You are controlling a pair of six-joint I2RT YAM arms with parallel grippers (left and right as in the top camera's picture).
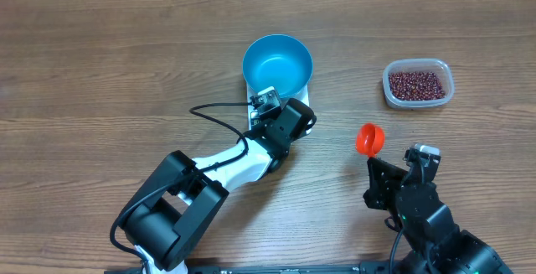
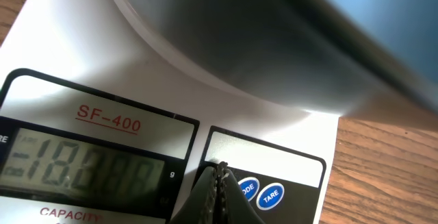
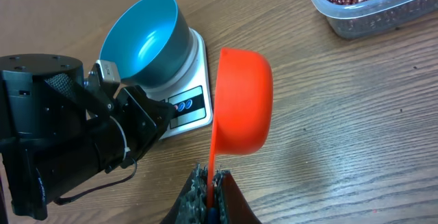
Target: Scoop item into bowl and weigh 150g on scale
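The blue bowl (image 1: 277, 63) stands empty on the white scale (image 1: 302, 99). My left gripper (image 1: 269, 105) is shut with nothing in it. In the left wrist view its tip (image 2: 220, 172) rests on the scale's panel (image 2: 263, 148) just left of the MODE button (image 2: 248, 188), with the lit display (image 2: 82, 172) beside it. The beans (image 1: 415, 82) fill a clear tub at the right. My right gripper (image 3: 211, 177) is shut on the thin handle of an orange scoop (image 3: 243, 101), which it holds on its side above the table; no beans show in it.
The clear tub (image 3: 356, 11) sits at the far right, well away from the scale. The left arm's black-and-white body (image 3: 61, 128) stretches from the near left edge to the scale's front. A black cable (image 1: 219, 121) loops beside that arm.
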